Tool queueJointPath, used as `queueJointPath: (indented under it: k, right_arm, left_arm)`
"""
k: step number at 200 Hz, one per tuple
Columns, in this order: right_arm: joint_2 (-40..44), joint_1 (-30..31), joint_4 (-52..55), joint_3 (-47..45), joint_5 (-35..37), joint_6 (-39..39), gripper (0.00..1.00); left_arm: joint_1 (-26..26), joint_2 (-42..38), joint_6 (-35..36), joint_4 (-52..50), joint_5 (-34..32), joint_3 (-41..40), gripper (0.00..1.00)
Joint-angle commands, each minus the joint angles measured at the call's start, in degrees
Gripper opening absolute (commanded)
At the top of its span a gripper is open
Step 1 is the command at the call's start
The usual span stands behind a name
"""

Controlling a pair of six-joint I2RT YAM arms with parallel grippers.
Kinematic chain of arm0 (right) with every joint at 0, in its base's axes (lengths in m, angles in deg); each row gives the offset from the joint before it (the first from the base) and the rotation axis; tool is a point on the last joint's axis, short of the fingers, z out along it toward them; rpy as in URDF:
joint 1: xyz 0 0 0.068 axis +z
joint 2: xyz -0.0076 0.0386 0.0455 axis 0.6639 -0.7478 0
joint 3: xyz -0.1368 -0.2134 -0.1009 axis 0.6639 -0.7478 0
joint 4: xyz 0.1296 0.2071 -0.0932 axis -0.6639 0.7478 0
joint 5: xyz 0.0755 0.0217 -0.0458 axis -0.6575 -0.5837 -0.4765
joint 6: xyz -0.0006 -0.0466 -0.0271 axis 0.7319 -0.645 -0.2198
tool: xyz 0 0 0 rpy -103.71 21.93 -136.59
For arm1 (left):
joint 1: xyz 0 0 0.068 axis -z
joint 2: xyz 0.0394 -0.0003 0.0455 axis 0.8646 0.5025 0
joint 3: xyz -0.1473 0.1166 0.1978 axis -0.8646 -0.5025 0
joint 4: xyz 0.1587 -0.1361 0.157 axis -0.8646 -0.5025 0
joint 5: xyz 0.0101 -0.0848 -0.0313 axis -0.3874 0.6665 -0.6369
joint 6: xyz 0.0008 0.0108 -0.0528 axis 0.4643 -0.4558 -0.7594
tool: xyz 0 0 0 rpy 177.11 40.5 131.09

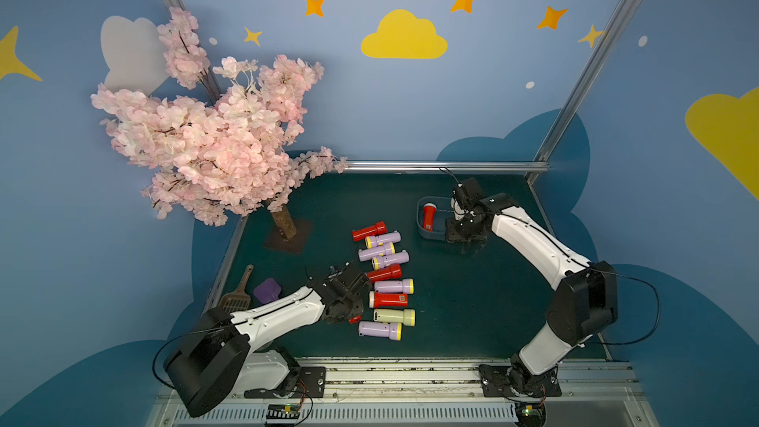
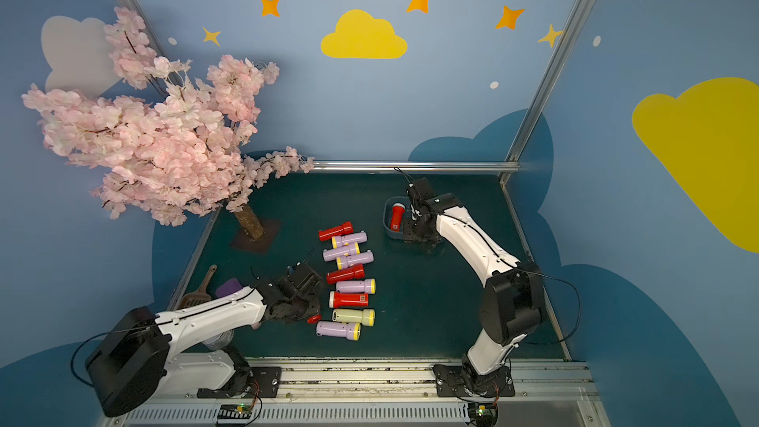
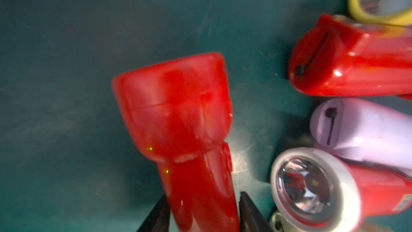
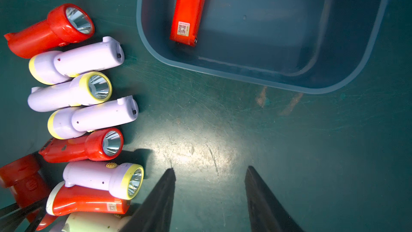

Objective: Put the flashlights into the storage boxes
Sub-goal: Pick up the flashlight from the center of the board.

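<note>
My left gripper (image 3: 201, 197) is shut on the handle of a red flashlight (image 3: 176, 108), one black finger on each side. In both top views this gripper (image 1: 354, 318) sits at the near left end of a row of several red, lilac and cream flashlights (image 1: 388, 286) lying on the green mat. Only a small red tip (image 2: 314, 318) of the held one shows there. The blue-grey storage box (image 1: 423, 219) (image 4: 142, 30) stands at the back right with one red flashlight (image 4: 189, 12) (image 2: 396, 215) inside. Just in front of the box my right gripper (image 4: 209, 170) (image 1: 468, 245) hangs open and empty over bare mat.
A pink blossom tree (image 1: 213, 137) on a brown trunk (image 1: 283, 221) fills the back left. A brown slotted scoop (image 1: 236, 293) and a purple object (image 1: 267, 290) lie behind my left arm. A silver can (image 2: 219, 338) shows under that arm. A metal rail (image 1: 447, 165) bounds the back.
</note>
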Motion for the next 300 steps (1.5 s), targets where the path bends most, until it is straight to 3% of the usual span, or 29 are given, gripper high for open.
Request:
queueJointPath:
  k: [1,67,157,213,270,300]
  right_arm:
    - [0.7,-0.4,0.9,0.1,0.0,-0.6,0.52]
    - [-0.7,-0.7,0.5,1.5,-3.4,-1.4,0.54]
    - [-1.4,-0.8,-0.3,3.4,-5.4,-1.5,0.58]
    - [0.6,-2.6,0.5,2.6,-3.2,-0.7,0.58]
    - [4.8,-5.4,1.1,-1.0,-1.3,0.6,0.58]
    - [7.1,-6.3,2.1,-2.8,-0.7,1.5,0.58]
  left_arm:
    - [-0.6,1.3,0.7,-1.1,0.9,1.4,0.42]
    - [-2.0,1.5,1.8,-2.6,1.4,1.9,0.21]
    - [-6.5,5.2,13.1,-11.9,0.2,15.3,0.16]
    - [-8.9,16.5,24.6,-16.2,0.8,35.3,0.14]
    - [-9.2,35.7,37.0,-19.0,5.6,63.8,0.12]
    - [-9.1,46.6,40.0,-23.6,8.5,81.5,0.11]
